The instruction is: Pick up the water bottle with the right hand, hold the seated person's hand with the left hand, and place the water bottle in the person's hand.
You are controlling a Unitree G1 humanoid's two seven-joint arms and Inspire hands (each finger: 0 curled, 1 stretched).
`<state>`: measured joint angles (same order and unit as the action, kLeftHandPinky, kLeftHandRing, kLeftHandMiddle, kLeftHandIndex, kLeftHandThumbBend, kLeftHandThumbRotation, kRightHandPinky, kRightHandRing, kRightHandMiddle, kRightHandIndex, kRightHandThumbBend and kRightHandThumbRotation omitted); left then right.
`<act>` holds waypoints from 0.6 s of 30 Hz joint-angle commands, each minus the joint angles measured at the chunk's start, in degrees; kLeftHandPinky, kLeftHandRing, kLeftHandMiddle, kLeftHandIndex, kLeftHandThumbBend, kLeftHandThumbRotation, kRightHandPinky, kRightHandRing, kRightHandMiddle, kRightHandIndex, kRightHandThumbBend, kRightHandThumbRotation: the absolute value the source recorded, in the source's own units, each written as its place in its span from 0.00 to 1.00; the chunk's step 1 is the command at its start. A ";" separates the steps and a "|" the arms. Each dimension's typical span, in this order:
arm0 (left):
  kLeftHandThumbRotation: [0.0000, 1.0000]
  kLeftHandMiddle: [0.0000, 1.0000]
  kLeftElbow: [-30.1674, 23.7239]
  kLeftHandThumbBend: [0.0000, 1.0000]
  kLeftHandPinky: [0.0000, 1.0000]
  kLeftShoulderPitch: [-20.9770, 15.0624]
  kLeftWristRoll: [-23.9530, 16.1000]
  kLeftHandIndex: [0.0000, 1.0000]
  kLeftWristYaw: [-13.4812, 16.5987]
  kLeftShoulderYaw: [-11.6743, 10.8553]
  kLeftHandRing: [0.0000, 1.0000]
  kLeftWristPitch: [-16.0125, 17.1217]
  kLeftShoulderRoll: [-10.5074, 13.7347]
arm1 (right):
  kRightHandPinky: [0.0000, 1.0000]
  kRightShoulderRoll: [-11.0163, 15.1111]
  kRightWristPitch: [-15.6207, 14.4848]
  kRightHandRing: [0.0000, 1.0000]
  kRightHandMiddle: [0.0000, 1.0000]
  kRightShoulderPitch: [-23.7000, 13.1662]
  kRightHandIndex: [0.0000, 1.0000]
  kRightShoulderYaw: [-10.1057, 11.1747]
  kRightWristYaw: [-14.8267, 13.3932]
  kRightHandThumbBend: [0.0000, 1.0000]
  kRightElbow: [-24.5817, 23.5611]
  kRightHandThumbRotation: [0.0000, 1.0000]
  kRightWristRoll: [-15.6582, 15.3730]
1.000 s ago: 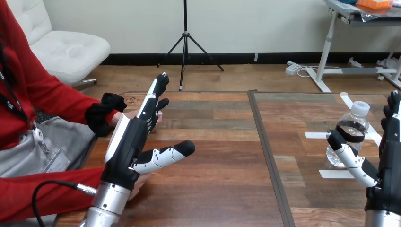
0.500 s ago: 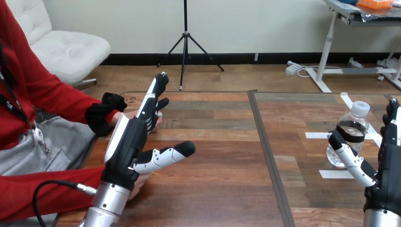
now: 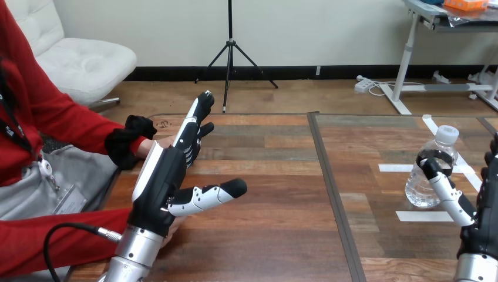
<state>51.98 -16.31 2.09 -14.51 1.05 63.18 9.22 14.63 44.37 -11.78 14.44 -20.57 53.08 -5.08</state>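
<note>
The water bottle (image 3: 420,187) stands upright on the worktop (image 3: 276,194) at the right, cap up, long axis vertical. My right hand (image 3: 484,218) is spread beside it, thumb crossing its near side, fingers cut off by the edge. My left hand (image 3: 158,182), fingers straight, mostly hides the person's hand (image 3: 161,143).

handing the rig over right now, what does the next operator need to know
Left hand: open, fingers straight, upright beside the person's hand at the left of the table, not curled round it.
Right hand: open, thumb against or near the water bottle, which stands upright at the right.
Done: both hands in position.
To do: grasp and lift the bottle, hold the person's hand, set the bottle in it.
</note>
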 commanded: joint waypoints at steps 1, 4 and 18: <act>0.50 1.00 -2.53 1.00 0.94 -3.06 1.44 1.00 -0.90 -0.66 1.00 -0.42 -0.11 | 1.00 2.23 -0.67 1.00 1.00 -5.86 1.00 0.02 0.44 1.00 2.79 0.58 0.12; 0.49 1.00 -2.86 1.00 0.94 -2.87 1.05 1.00 -0.72 -0.79 1.00 -0.60 -0.03 | 1.00 2.56 -2.10 1.00 1.00 -6.71 1.00 -0.22 -0.03 1.00 3.96 0.59 -0.11; 0.47 1.00 -3.84 1.00 0.92 -2.43 0.26 1.00 -0.25 -1.00 1.00 -0.76 0.01 | 1.00 3.47 -5.58 1.00 1.00 -10.82 1.00 -0.50 1.30 1.00 9.72 0.60 0.66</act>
<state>50.91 -16.29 2.04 -15.12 0.90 62.28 9.17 16.41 39.46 -16.51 14.30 -20.10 61.34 -4.74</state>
